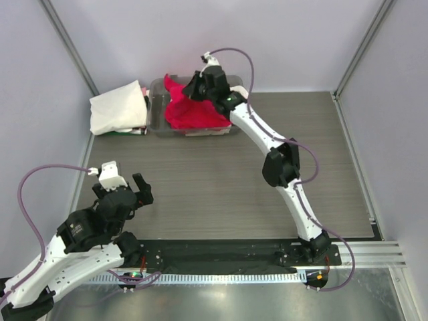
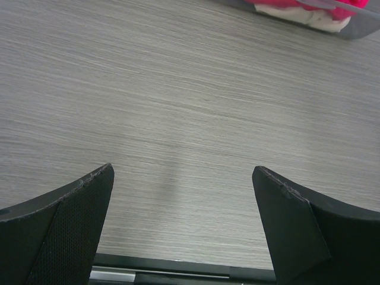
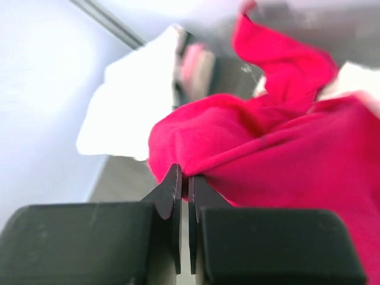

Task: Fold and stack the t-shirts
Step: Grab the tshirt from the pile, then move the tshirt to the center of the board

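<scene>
- Fingers (image 3: 171, 193) of right gripper (image 3: 184, 178): clamped on crimson red cloth t-shirt (image 1: 194, 115), 12 o'clock, over clear grey plastic tub (image 1: 156, 107).
- Left gripper (image 2: 183, 169): fingers apart, 8 o'clock.

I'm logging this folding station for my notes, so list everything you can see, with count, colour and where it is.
red t-shirt: one, crimson, bunched in the tub, an edge pinched and raised
cream cloth: at least one piece, in the tub under the red one
stacked t-shirts: one pile, mixed colours with white on top, number unclear, far left corner beside the tub
tub: one, clear grey, far edge of the table
table: one, grey wood grain
cables: two, purple, one along each arm
left pincer: black, open, over bare table near the front
right pincer: black, shut on the red t-shirt
</scene>
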### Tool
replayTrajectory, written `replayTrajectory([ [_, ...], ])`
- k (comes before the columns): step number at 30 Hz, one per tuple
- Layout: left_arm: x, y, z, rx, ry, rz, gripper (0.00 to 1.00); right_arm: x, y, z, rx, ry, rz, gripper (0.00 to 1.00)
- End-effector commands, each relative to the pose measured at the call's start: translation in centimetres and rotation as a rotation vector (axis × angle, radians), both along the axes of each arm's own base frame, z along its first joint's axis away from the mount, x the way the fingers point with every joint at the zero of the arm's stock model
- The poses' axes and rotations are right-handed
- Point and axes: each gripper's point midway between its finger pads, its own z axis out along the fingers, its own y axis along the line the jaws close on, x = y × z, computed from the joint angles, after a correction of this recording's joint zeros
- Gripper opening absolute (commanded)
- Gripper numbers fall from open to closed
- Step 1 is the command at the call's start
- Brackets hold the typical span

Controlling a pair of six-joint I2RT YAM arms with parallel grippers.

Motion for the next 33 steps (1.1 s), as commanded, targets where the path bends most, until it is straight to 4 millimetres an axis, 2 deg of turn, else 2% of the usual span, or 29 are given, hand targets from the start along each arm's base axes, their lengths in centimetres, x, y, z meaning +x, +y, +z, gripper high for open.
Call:
replayTrajectory([
  [1,0.3,0.7,1.5,-0.015,-0.036,0.051,1.00,-9.6,-5.3,27.7,0.200,-0.410,0.069,0.01],
  [2,0.3,0.7,1.4,-0.016,-0.036,0.050,1.00,-10.9,-6.3,28.8,0.192,-0.423,0.070,0.01],
  [3,0.2,0.7,1.6,-0.023,-0.040,0.050,1.00,-14.7,-9.9,34.2,0.216,-0.510,0.028,0.01],
  [4,0.2,0.8,1.6,-0.025,-0.041,0.051,1.00,-14.7,-10.6,31.2,0.155,-0.445,0.002,0.01],
  [5,0.2,0.8,1.7,-0.031,-0.044,0.048,1.00,-16.0,-12.5,31.7,0.146,-0.448,-0.033,0.01],
  [6,0.1,0.9,1.7,-0.040,-0.051,0.052,1.00,-15.1,-14.1,26.9,0.065,-0.359,-0.120,0.01],
  [7,0.1,1.0,1.8,-0.044,-0.054,0.056,1.00,-17.9,-18.2,29.1,0.089,-0.386,-0.193,0.01],
  [8,0.1,1.1,1.8,-0.048,-0.059,0.058,1.00,-18.2,-20.2,27.1,0.066,-0.345,-0.267,0.01],
  [9,0.0,1.2,1.9,-0.054,-0.064,0.060,1.00,-17.7,-22.0,19.3,-0.034,-0.212,-0.326,0.01],
  [10,-0.1,1.4,2.1,-0.066,-0.073,0.066,1.00,-19.5,-26.9,19.4,0.020,-0.192,-0.471,0.01],
  [11,-0.1,1.4,2.1,-0.072,-0.077,0.068,1.00,-20.0,-29.2,16.3,0.001,-0.127,-0.533,0.12],
  [12,-0.1,1.5,2.1,-0.074,-0.082,0.072,1.00,-20.9,-31.3,10.0,-0.052,-0.001,-0.580,0.40],
  [13,-0.2,1.7,2.2,-0.081,-0.091,0.077,1.00,-22.4,-32.9,6.6,-0.095,0.102,-0.599,0.68],
  [14,-0.2,1.8,2.2,-0.081,-0.092,0.077,1.00,-23.5,-36.1,5.1,-0.101,0.154,-0.688,0.89],
  [15,-0.1,1.8,2.2,-0.081,-0.096,0.080,0.99,-24.8,-37.7,1.9,-0.159,0.235,-0.738,0.92],
  [16,-0.1,1.5,2.2,-0.079,-0.092,0.069,1.00,-26.7,-39.4,-0.3,-0.223,0.321,-0.781,0.94],
  [17,0.1,1.1,2.0,-0.053,-0.078,0.053,1.00,-27.8,-40.9,-0.4,-0.241,0.319,-0.836,0.96],
  [19,0.4,0.2,1.9,-0.043,-0.054,0.031,1.00,-29.5,-42.1,-1.1,-0.272,0.343,-0.876,0.97],
  [21,0.9,-1.6,0.9,-0.001,0.019,-0.012,1.00,-30.5,-42.5,-0.2,-0.253,0.311,-0.884,0.97],
  [23,1.0,-3.9,-0.3,-0.012,0.094,-0.072,1.00,-31.2,-42.4,-0.1,-0.255,0.318,-0.864,0.97],
  [24,1.4,-5.8,-1.1,-0.030,0.134,-0.103,1.00,-31.9,-42.5,-0.3,-0.267,0.336,-0.862,0.97],
  [26,0.8,-8.9,-3.1,-0.089,0.226,-0.191,0.98,-32.5,-42.4,-1.1,-0.276,0.365,-0.849,0.98],
  [27,1.1,-10.7,-3.8,-0.130,0.254,-0.203,0.95,-33.0,-42.1,-2.2,-0.271,0.395,-0.833,0.98],
  [29,0.5,-12.6,-5.8,-0.168,0.310,-0.237,0.86,-33.7,-41.6,-3.2,-0.253,0.417,-0.809,0.98],
  [30,0.0,-14.6,-5.8,-0.228,0.310,-0.277,0.85,-34.1,-41.4,-4.4,-0.256,0.444,-0.800,0.98],
  [31,-0.3,-15.6,-6.7,-0.228,0.327,-0.296,0.83,-34.5,-40.9,-4.8,-0.225,0.456,-0.784,0.98],
  [32,-0.5,-17.0,-6.7,-0.260,0.314,-0.323,0.81,-34.6,-40.7,-5.2,-0.219,0.464,-0.772,0.98],
  [33,-1.8,-18.1,-7.9,-0.260,0.347,-0.369,0.80,-35.0,-40.5,-6.2,-0.222,0.488,-0.765,0.98],
])
